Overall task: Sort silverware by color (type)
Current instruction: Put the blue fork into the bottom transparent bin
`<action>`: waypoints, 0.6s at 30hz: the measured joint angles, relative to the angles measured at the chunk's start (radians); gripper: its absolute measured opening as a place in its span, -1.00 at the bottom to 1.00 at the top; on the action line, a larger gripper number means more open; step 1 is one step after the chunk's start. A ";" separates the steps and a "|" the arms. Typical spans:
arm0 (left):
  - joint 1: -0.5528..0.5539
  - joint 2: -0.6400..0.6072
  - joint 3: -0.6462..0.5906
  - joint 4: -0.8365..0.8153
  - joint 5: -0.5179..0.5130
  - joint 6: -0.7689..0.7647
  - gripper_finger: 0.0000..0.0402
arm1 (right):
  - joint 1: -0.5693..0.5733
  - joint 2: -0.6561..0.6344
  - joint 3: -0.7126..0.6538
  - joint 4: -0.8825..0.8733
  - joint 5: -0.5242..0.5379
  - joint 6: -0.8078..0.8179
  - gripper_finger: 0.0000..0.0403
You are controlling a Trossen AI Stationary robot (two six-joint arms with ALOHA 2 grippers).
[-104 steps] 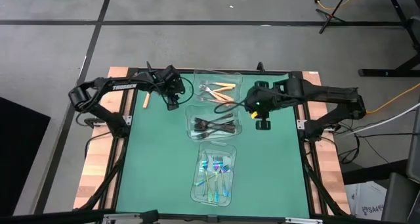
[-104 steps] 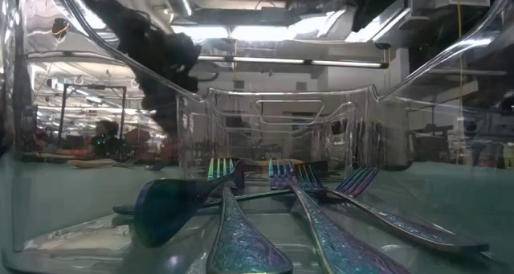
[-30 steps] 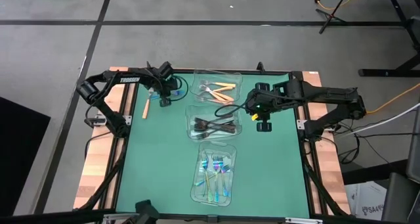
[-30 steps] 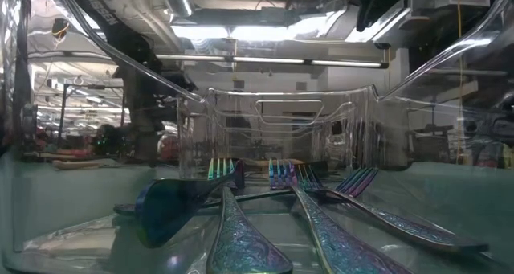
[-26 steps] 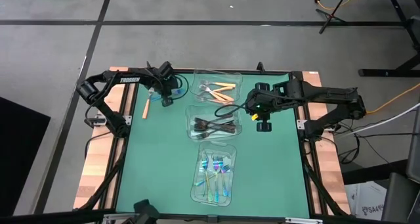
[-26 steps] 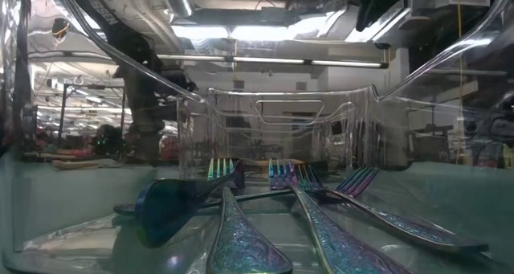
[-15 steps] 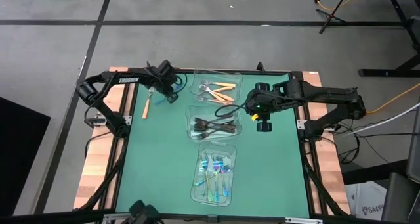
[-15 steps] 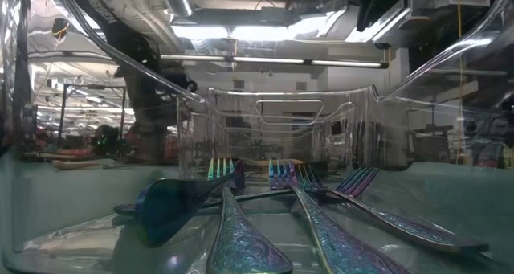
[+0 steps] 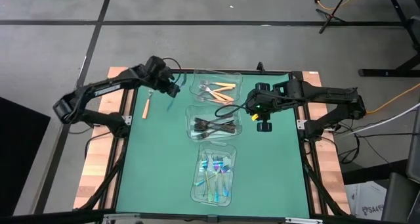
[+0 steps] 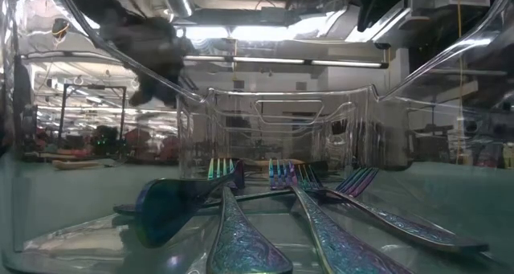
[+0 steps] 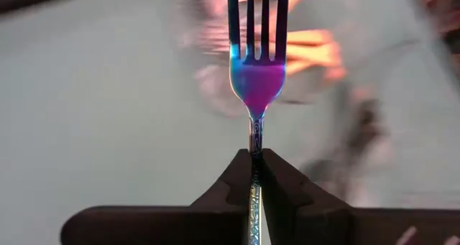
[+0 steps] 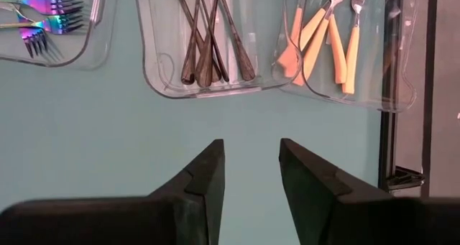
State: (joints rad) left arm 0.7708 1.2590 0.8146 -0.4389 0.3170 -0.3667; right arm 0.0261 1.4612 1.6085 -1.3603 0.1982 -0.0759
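A: Looking down from above, where is the left gripper (image 9: 172, 89)?

B: Near the far left of the green surface (image 9: 157, 165), just left of the clear container (image 9: 194, 86) that holds the orange-handled forks (image 9: 222, 90). Its jaws are clamped on the handle of an iridescent blue fork (image 11: 256, 76), tines pointing away from the wrist camera.

A: Any silverware outside the containers?

B: One orange-handled fork (image 9: 146, 106) lies alone on the surface by the left edge, near that gripper.

A: And the others?

B: Dark forks (image 9: 213, 125) sit in the middle container (image 9: 191, 112). The blue-teal forks (image 9: 215, 171) fill the nearest container (image 9: 195, 188), and the low view looks right across them through its clear wall.

A: The right arm?

B: The right gripper (image 9: 263, 122) sits just right of the middle container, jaws apart with nothing between them, over bare green surface.
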 joint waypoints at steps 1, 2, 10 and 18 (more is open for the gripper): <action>-0.023 -0.026 0.000 0.000 0.019 -0.049 -0.95 | 0.000 0.000 0.000 0.002 0.000 0.000 -0.39; -0.051 -0.049 0.000 0.000 0.032 -0.092 -0.95 | 0.000 0.000 0.000 0.003 0.000 0.000 -0.39; -0.416 -0.158 0.000 0.023 -0.097 -0.400 -0.95 | 0.000 0.000 0.000 0.005 0.000 0.000 -0.39; -0.809 -0.132 0.000 0.164 -0.374 -0.717 -0.95 | 0.000 0.000 0.000 -0.002 0.019 -0.006 -0.39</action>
State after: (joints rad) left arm -0.0385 1.1271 0.8150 -0.2745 -0.0570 -1.0838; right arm 0.0261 1.4616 1.6085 -1.3626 0.2176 -0.0818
